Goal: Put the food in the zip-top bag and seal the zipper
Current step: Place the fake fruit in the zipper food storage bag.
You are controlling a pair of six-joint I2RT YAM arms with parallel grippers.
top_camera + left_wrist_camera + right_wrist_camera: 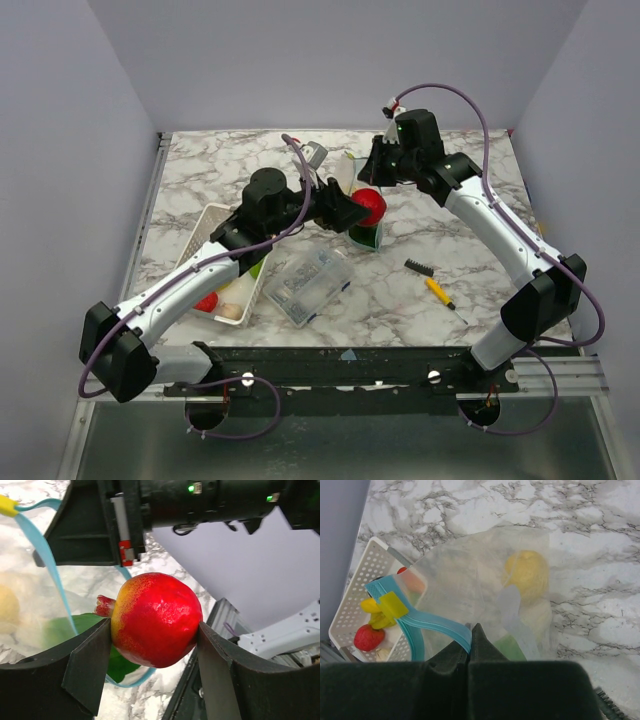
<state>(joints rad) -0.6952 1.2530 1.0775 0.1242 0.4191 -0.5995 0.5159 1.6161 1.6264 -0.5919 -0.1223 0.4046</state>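
My left gripper [155,630] is shut on a glossy red-and-yellow toy fruit [155,617], held just above the open mouth of the clear zip-top bag [485,580]; it also shows in the top view [371,205]. My right gripper [470,632] is shut on the bag's light blue zipper strip [437,625] and holds the mouth up. A yellow slider [392,605] sits on the strip. Inside the bag lie a yellow fruit [527,572] and a green piece [512,647]. More food sits in the white tray [205,235]: a red piece [368,637] and a yellow one [375,612].
A clear rigid box [305,283] lies near the front middle of the marble table. A small black brush and a yellow-handled screwdriver lie right of it. The right arm [500,225] reaches in from the right, the left arm [200,270] passes over the tray.
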